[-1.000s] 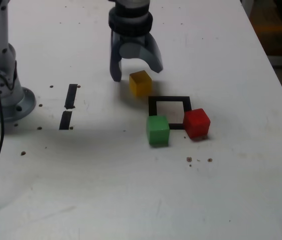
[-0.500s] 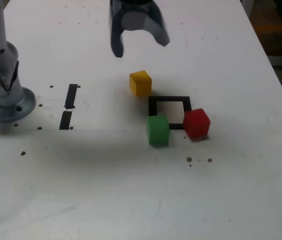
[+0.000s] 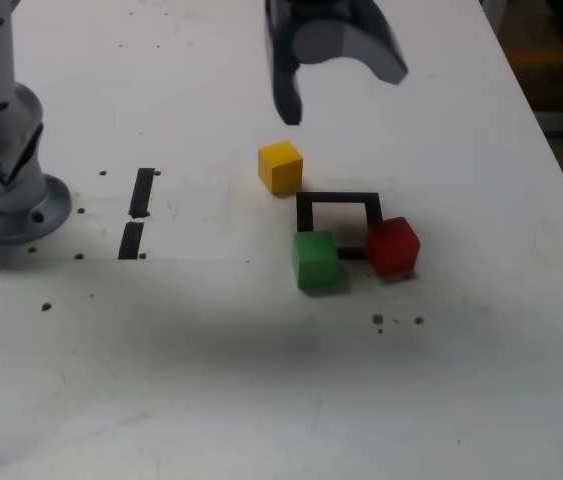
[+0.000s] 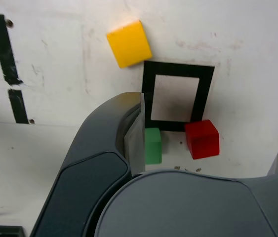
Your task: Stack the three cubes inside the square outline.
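In the exterior view, the green cube (image 3: pixel 315 261) sits at the near left corner of the black-taped square outline (image 3: pixel 338 197), the red cube (image 3: pixel 393 247) at its near right corner. The yellow cube (image 3: pixel 280 168) lies just beside its far left corner. Beyond the outline, the gripper (image 3: pixel 342 95) hovers, fingers spread apart.

In the exterior view, the upper edge crops the gripper (image 3: pixel 343 95), and its outline is slightly blurred. The left edge crops the arm base (image 3: pixel 21 200). The green cube (image 3: pixel 315 260) and the red cube (image 3: pixel 393 247) obscure the near corners of the square outline (image 3: pixel 337 198). In the wrist view, one finger partly occludes the green cube; the other is cut off by the frame edge.
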### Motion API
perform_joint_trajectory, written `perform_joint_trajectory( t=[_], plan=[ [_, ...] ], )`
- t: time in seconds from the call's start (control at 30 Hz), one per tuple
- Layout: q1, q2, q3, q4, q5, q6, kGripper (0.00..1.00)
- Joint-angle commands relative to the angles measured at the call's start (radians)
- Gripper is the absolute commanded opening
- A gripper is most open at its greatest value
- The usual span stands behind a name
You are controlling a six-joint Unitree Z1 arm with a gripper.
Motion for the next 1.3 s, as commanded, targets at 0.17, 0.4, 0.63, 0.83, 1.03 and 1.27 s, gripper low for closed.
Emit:
perform_joint_trajectory(
  t=[0.17, 0.4, 0.63, 0.83, 1.03, 1.27],
  plan=[
    [-0.052, 0.085, -0.078, -0.015, -0.026, -0.042, 0.99],
    [-0.074, 0.144, -0.110, -0.022, -0.056, -0.064, 0.98],
    [-0.079, 0.181, -0.113, -0.026, -0.081, -0.064, 0.97],
    [-0.089, 0.217, -0.115, -0.051, -0.104, -0.064, 0.96],
    [-0.098, 0.252, -0.110, -0.085, -0.129, -0.065, 0.96],
    [-0.103, 0.281, -0.102, -0.103, -0.149, -0.067, 0.95]
  ],
)
